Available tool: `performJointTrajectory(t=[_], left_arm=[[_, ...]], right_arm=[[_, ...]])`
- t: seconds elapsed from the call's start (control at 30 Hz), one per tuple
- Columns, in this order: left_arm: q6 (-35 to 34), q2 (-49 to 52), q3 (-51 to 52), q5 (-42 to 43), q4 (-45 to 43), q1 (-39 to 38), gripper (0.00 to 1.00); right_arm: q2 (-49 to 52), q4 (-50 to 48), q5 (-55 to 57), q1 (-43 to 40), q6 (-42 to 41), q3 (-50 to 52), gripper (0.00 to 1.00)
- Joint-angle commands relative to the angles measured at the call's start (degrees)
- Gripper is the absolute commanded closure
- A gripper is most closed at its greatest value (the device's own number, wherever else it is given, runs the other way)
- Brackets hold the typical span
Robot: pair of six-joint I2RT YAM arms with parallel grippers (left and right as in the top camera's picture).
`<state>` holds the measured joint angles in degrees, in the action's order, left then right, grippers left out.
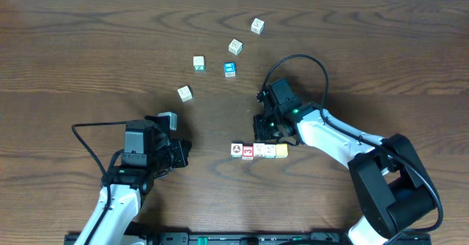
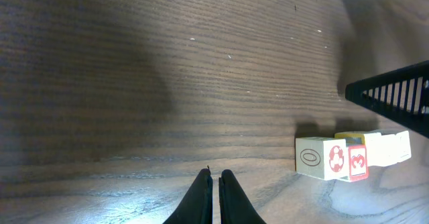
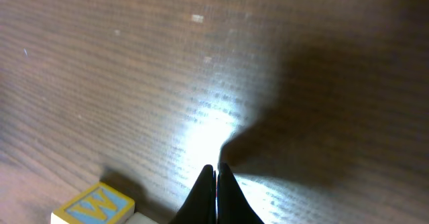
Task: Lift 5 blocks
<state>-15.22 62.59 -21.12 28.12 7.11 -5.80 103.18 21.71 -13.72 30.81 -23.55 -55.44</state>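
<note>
Five small blocks (image 1: 259,151) lie side by side in a row on the wooden table, from a white one with a red mark (image 1: 237,150) on the left to a yellow-topped one (image 1: 281,150) on the right. My left gripper (image 1: 184,154) is shut and empty, low over the table to the left of the row. In the left wrist view its tips (image 2: 214,174) point past the row's left end (image 2: 333,159). My right gripper (image 1: 265,133) is shut and empty just behind the row. Its tips (image 3: 216,168) hover over bare wood, with the yellow block (image 3: 94,207) at lower left.
Loose cubes lie farther back: a blue-faced one (image 1: 230,70), a white one with a green mark (image 1: 199,63), and whitish ones (image 1: 185,93), (image 1: 235,47), (image 1: 257,26). The right arm's dark body (image 2: 395,96) shows in the left wrist view.
</note>
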Motion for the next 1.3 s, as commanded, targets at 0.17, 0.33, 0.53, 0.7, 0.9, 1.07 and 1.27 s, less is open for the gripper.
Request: performJointTrajectory(t=[0.17,0.33,0.53,0.7,0.9,1.07,1.27], left_arm=[[-0.2,0.1,-0.2,-0.7,0.1,-0.1,0.93],[-0.2,0.1,-0.2,-0.7,0.1,-0.1,0.93],[-0.2,0.1,-0.2,-0.7,0.1,-0.1,0.92],[-0.2,0.1,-0.2,-0.7,0.1,-0.1,0.93],[-0.2,0.1,-0.2,-0.7,0.1,-0.1,0.93],[-0.2,0.1,-0.2,-0.7,0.1,-0.1,0.93],[-0.2,0.1,-0.2,-0.7,0.1,-0.1,0.93]], right_arm=[[0.6,0.9,-0.3,2.3,-0.7,-0.8,0.99],[0.6,1.5,-0.3,2.3,-1.3,-0.8,0.99],[0.6,2.5,-0.3,2.3,-1.3,-0.8,0.99],[0.6,3.0,-0.3,2.3,-1.3,-0.8,0.99],[0.6,3.9,-0.3,2.3,-1.3,-0.8,0.99],[0.6,4.5,-0.3,2.3,-1.2,-0.8,0.99],[0.6,4.4,-0.3,2.3,-1.2,-0.8,0.99]])
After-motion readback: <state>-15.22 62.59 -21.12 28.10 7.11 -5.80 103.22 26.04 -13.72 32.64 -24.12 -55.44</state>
